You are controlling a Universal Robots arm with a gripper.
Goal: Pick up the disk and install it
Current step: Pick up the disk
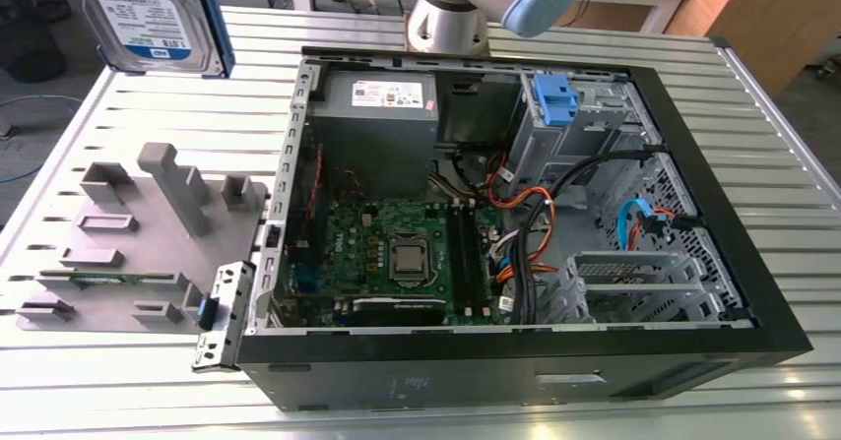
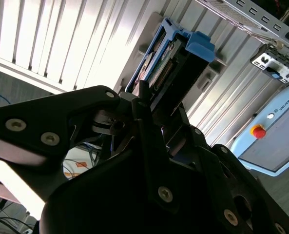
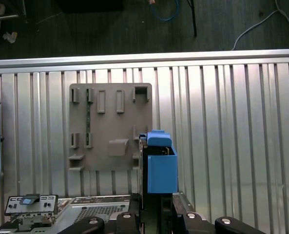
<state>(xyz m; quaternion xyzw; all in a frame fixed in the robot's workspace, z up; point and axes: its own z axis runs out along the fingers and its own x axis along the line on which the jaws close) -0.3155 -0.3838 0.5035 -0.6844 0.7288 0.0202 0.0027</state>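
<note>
- A slatted metal table (image 1: 118,95) carried an open computer case (image 1: 526,361), with a grey fixture plate (image 1: 158,253) at the exterior view's left.
- The disk (image 1: 138,12) hung in the upper left of the exterior view, clear of the table.
- In both wrist views the gripper (image 2: 154,105) was clamped on one end of the disk.
- We judged the disk rigid, dense and shock-sensitive, its bare metal slippery. The stiff edges by the blue rails (image 3: 161,170) suited a hold better than the label face.

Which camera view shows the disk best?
The exterior view: the disk shows its flat labelled face there. The second wrist view shows it end-on, with a blue rail. In the first wrist view, a blue rail faces the camera.
</note>
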